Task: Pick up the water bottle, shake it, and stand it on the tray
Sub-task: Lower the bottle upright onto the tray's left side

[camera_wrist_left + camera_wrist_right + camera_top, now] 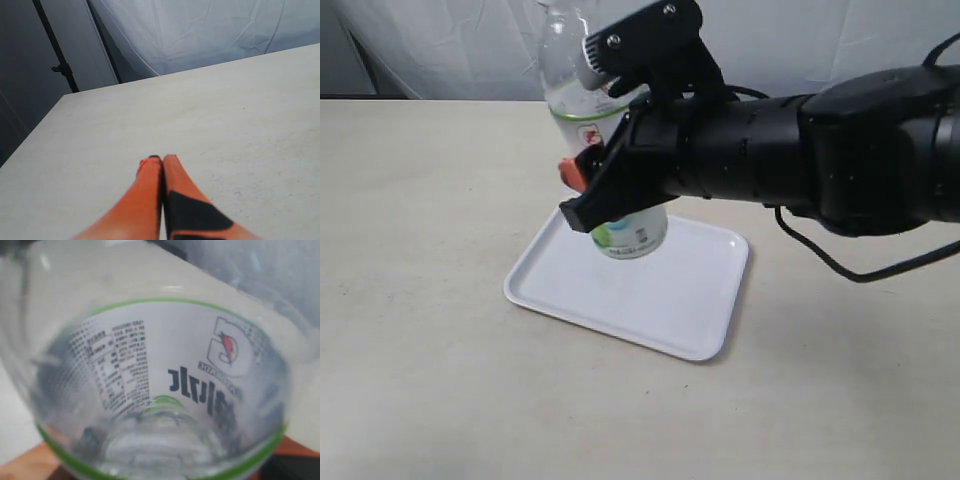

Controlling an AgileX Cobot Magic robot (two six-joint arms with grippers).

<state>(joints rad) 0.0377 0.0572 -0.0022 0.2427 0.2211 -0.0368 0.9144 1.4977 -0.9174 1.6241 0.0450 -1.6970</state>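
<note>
1. Where things are: the right tool [595, 120] comes in from 3 o'clock and is clamped around the middle of the water bottle [570, 90]. One finger is on one side and the other is opposite it at about the same height. The right wrist view is basically all bottle, with the label [150, 355] filling it.
2. The bottle looks roughly upright over the 11 o'clock part of the tray [660, 290]. Its base is still well above the tray floor.
3. The left tool [161, 161] is pinched fully together with nothing in it. It hovers over bare surface [240, 115] and isn't involved here.
4. This looks like the set-down step, so the robot should get the bottle properly vertical before it lets go. Any lean would probably tip it, since it's tall and narrow.
5. It should lower slowly until the base sits flat, and keep the base inside the raised rim. The bottle is fairly close to the far edge, and catching the rim would leave it tilted.
6. It should open the fingers evenly and only wide enough to clear the sides, so neither one drags the bottle.
7. It should back out toward 3 o'clock along the arm's own line rather than sideways.
</note>
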